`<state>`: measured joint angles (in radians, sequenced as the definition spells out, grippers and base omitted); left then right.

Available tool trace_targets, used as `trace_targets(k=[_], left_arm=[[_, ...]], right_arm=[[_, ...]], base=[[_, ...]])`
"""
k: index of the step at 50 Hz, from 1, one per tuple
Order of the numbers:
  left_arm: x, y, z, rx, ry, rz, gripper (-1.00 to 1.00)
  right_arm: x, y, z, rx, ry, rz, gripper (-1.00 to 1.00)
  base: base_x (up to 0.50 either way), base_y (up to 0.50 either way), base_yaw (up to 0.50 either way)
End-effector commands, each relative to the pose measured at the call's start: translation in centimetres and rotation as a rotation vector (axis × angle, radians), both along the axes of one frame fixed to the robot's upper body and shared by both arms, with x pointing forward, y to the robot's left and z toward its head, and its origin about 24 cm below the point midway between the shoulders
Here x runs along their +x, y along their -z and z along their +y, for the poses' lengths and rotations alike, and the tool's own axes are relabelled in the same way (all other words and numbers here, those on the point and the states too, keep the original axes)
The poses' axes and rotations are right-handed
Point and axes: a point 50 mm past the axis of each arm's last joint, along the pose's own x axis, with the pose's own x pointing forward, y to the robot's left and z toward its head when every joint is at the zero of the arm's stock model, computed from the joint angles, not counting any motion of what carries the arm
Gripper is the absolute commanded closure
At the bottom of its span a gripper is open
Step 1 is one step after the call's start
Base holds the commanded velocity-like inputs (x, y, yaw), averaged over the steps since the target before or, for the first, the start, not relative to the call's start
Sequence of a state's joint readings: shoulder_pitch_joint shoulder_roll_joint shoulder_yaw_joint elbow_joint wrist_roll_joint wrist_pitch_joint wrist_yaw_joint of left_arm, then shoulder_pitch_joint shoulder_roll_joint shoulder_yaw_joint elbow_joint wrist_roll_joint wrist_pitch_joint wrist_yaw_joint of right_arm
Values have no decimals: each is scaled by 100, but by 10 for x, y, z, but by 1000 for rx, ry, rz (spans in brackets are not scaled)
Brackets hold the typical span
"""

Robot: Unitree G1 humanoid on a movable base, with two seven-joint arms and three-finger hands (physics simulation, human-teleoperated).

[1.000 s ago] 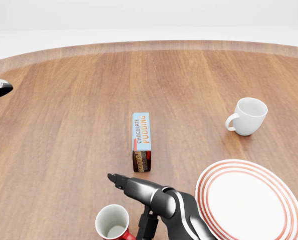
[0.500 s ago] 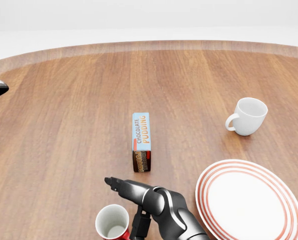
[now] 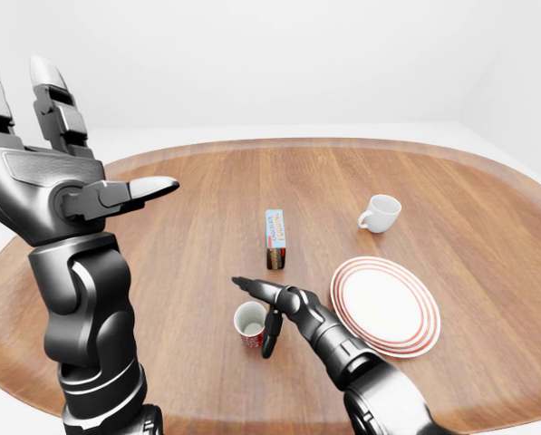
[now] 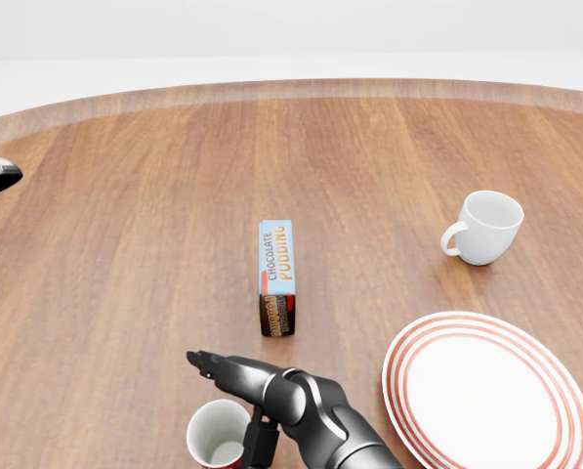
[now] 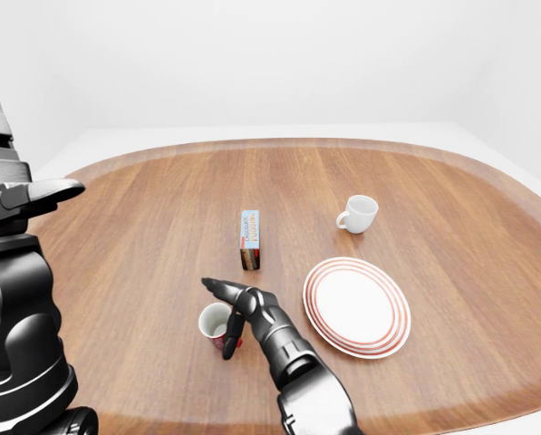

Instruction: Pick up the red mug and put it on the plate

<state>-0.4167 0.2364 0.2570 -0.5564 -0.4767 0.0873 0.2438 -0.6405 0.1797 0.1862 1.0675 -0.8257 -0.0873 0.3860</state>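
Observation:
The red mug [image 3: 249,323] with a white inside stands upright on the wooden table, low in the head view and left of the plate. The white plate [image 4: 486,396] with red rings lies at the lower right. My right hand [image 3: 252,317] is open at the mug. One finger stretches over the rim's far side and another [image 3: 270,340] points down along the mug's right side, so neither closes round it. My left hand [image 3: 102,127] is raised high at the left of the left-eye view, open and holding nothing.
A chocolate pudding box [image 4: 276,277] lies just above the mug in the head view. A white cup [image 4: 486,227] stands above the plate at the right. The round table's rim [image 4: 291,88] curves across the top.
My right hand has slid left across the head view. Its outstretched finger now reaches over the mug's rim and the lower finger sits closer to the mug's side. The mug has not moved.

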Motion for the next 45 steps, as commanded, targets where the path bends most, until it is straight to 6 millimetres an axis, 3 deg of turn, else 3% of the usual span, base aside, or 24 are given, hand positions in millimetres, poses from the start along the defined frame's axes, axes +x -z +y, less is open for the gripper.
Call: trace_targets(k=[1,3,5,6,7,22,30,33,45], left_arm=[[3,3,1,1,-3,18,-100],[3,4,1,3,-3,22,-100],[3,4,1,4,-4,24,-100],[4,4,1,5,-5,25,-100],[5,5,2,7,-8,33,-100],[4,5,3,4,-13,29,-100],[5,4,5,0,-20,30,-100],[5,5,6,0,-25,35,-100],[9,5,8,-4,-35,48,-100]], right_arm=[[1,1,0,1,15,7,-100],[2,1,-1,0,18,3,-100],[2,0,-1,4,18,-1,-53],[3,-2,-1,8,23,-8,3],[5,-4,-1,17,22,-10,100],[6,-11,-2,42,13,-30,100],[7,-22,-21,76,55,-38,100],[7,-43,-39,120,98,-70,100],[-9,-136,-55,321,45,-399,100]], base=[[0,0,0],[0,0,0],[0,0,0],[0,0,0],[0,0,0],[0,0,0],[0,0,0],[0,0,0],[0,0,0]])
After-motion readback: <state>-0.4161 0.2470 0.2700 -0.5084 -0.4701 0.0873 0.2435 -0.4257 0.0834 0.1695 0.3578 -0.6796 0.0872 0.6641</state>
